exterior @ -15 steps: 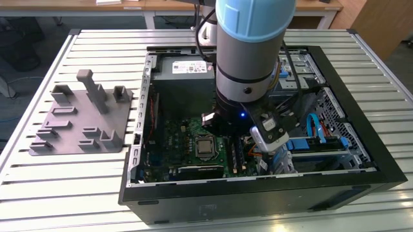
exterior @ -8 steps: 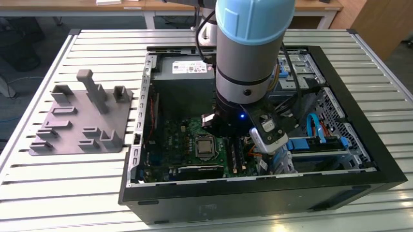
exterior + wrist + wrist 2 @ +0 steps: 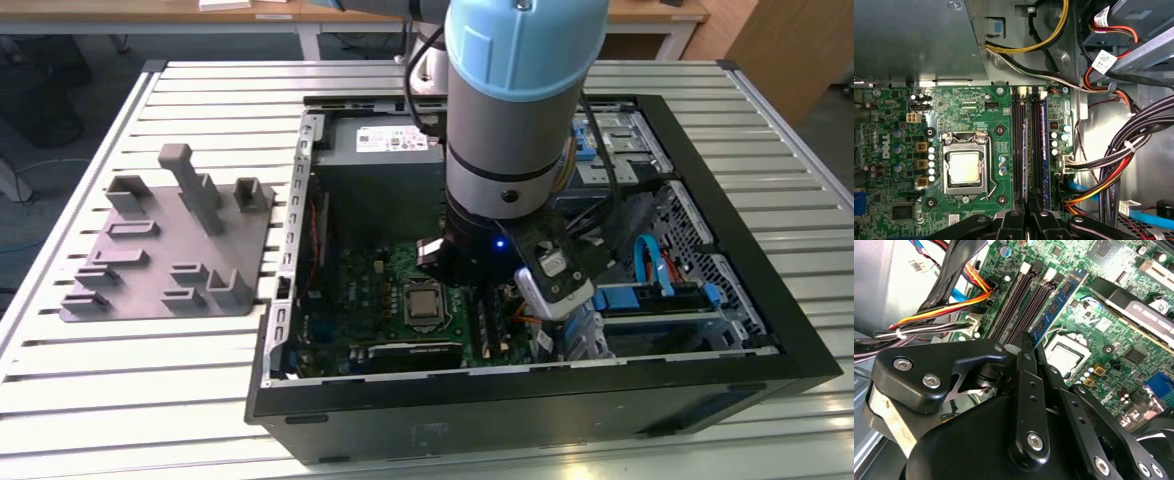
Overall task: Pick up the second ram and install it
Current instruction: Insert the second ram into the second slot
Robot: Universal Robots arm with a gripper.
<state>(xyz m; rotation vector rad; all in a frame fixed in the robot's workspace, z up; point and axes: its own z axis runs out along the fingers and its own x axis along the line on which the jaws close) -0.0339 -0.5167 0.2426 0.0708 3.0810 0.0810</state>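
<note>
Over the open computer case (image 3: 747,330), which lies on its side on a slatted metal table (image 3: 80,360), the robot arm (image 3: 521,90) reaches straight down into the motherboard area. Its gripper (image 3: 1027,214) hangs above the bank of long black memory slots (image 3: 1017,150), which sit between the processor socket (image 3: 965,167) and the bundle of coloured cables (image 3: 1104,175).

The tool is set narrow. In the first wrist view its two black fingers (image 3: 1010,220) stand close together with only a slim gap between them, and that gap lines up with a thin board seen edge-on along the slots. This is the second ram (image 3: 1060,299). In the second wrist view it stands on its long edge (blue label facing the camera) and runs from the far end of the slots back to the gripper, where its near end disappears between the fingers. The gripper looks closed on the stick. I cannot tell whether the stick's lower edge is fully seated in its slot or only resting in it.

Another stick (image 3: 1043,145) stands in a neighbouring slot on the cable side, just beside the second ram.

At the exterior view's left, well apart from the case, a grey fixture plate (image 3: 167,255) with upright blocks lies on the table.
</note>
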